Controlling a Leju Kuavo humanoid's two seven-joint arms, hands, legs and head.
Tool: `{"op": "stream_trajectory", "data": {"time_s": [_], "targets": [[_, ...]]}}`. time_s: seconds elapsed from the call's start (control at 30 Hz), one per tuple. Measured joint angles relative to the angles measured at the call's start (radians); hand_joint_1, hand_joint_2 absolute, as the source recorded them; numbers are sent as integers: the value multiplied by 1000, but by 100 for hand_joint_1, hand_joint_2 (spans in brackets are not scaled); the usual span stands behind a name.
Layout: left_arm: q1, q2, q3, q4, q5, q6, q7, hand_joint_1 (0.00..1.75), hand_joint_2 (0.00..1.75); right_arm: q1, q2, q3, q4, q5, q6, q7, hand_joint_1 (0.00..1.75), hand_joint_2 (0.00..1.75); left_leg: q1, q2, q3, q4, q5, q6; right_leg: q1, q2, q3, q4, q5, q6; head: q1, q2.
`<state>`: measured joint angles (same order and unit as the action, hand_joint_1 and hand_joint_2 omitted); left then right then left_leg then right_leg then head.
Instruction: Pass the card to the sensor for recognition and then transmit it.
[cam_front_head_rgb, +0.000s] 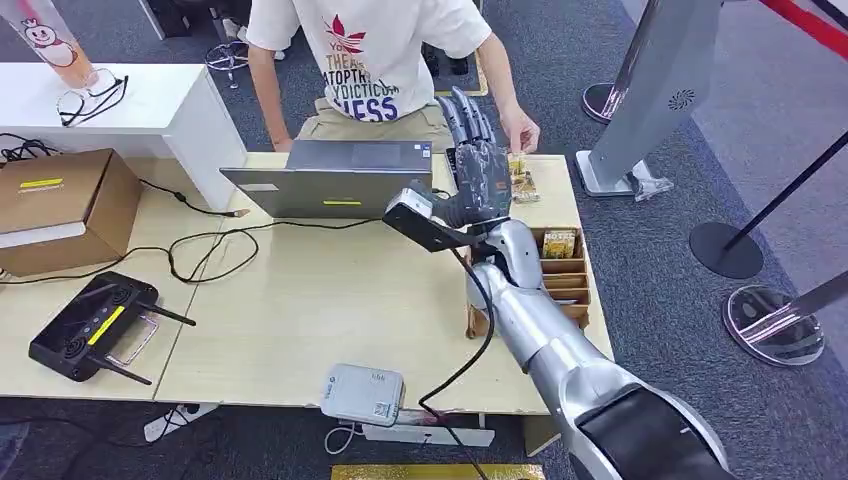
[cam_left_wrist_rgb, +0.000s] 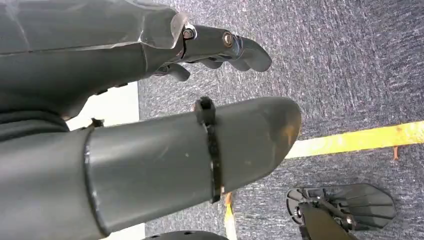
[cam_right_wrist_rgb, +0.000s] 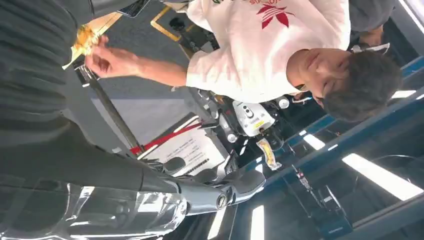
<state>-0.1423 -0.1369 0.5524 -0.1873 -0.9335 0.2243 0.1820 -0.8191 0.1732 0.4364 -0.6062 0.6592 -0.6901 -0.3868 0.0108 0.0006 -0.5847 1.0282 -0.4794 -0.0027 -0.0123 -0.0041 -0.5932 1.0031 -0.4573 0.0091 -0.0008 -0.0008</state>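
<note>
My right hand (cam_front_head_rgb: 478, 165) is raised over the back right of the table (cam_front_head_rgb: 330, 300), fingers stretched up and apart, holding nothing. Just beyond it a person's hand (cam_front_head_rgb: 521, 130) holds a yellowish card (cam_front_head_rgb: 519, 172) close to my fingertips; the card (cam_right_wrist_rgb: 86, 36) and that hand (cam_right_wrist_rgb: 107, 60) also appear in the right wrist view, apart from my fingers (cam_right_wrist_rgb: 220, 192). A white box-shaped sensor (cam_front_head_rgb: 364, 392) lies at the table's near edge. My left hand (cam_left_wrist_rgb: 220, 47) hangs over carpet, empty, fingers loosely bent.
A wooden card rack (cam_front_head_rgb: 563, 265) stands under my right forearm. A grey laptop (cam_front_head_rgb: 335, 180) sits at the back, with a cardboard box (cam_front_head_rgb: 60, 205) and a black controller (cam_front_head_rgb: 95, 325) at the left. Cables cross the table. Stanchion bases (cam_front_head_rgb: 727, 248) stand on the floor at the right.
</note>
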Motion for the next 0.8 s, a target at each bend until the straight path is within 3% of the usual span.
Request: {"op": "stream_trajectory", "data": {"time_s": [0.23, 0.37, 0.8], "targets": [[0, 0, 0, 0, 0, -1, 0, 0, 0, 1, 0, 0, -11, 0, 0, 2, 0, 175, 0, 0, 0, 0, 0, 0, 0, 0, 0, 0, 0, 0, 0, 0], [1, 2, 0, 0, 7, -1, -2, 0, 0, 16, -11, -12, -99, -72, 0, -32, 0, 175, 0, 0, 0, 0, 0, 0, 0, 0, 0, 0, 0, 0, 0, 0], [10, 1, 0, 0, 25, 17, -20, 0, 0, 190, -151, -103, -457, -34, 0, -48, 0, 175, 0, 0, 0, 0, 0, 0, 0, 0, -1, -1, 0, 0, 0, 0]]}}
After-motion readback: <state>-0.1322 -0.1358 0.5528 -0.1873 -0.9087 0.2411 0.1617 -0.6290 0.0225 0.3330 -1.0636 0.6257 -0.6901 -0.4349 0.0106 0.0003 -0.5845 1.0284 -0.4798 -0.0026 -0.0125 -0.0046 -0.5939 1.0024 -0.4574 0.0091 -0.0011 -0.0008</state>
